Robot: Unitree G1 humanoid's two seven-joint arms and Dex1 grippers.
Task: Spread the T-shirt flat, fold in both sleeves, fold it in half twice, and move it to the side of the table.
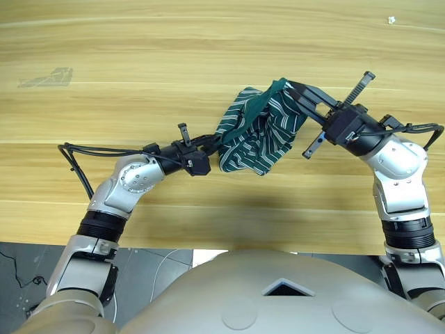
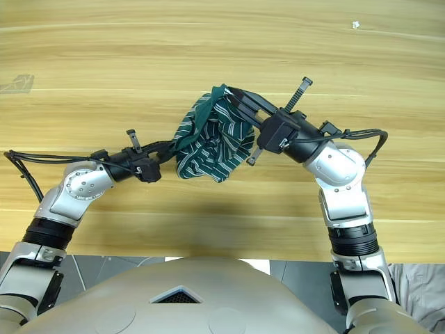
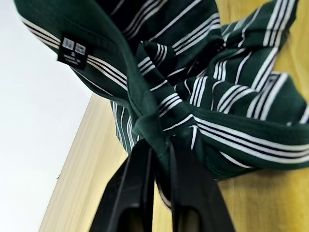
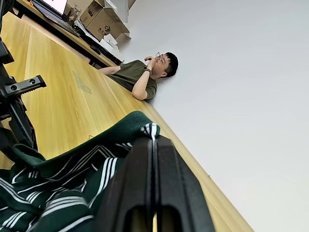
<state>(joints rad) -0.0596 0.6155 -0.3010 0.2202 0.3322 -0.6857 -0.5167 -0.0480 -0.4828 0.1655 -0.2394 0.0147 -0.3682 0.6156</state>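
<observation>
Fabric position: the T-shirt [image 1: 257, 136], dark green with thin white stripes, is bunched into a loose bundle and suspended between the two grippers over the middle of the wooden table [image 1: 139, 56]. It is not spread flat, and no fold is formed. Whether its lowest folds touch the tabletop cannot be determined.

Left arm [image 1: 135, 177]: the elbow is bent at the near left, and the forearm runs almost level toward the right. The left gripper [image 1: 212, 142] meets the near-left edge of the bundle. In the left wrist view its two black fingers [image 3: 135, 193] lie close together with a twisted fold of striped cloth pinched between them, so the jaws are closed on the shirt. A small black label [image 3: 73, 50] sits on the inside of a green band just above this grip point.

Right arm [image 1: 396, 160]: the upper section rises from the near right, the elbow is bent, and the forearm points left and toward the far side. The right gripper [image 1: 290, 88] holds the far-right top of the bundle, higher than the left gripper. In the right wrist view its fingers [image 4: 130, 183] are pressed together on the ribbed green edge of the shirt.

Other items: black cables [image 1: 76, 156] loop out from the left forearm. A grey mark [image 1: 46, 77] lies on the far left of the table, and a small white scrap [image 1: 391, 20] lies at the far right, both well apart from the shirt.
</observation>
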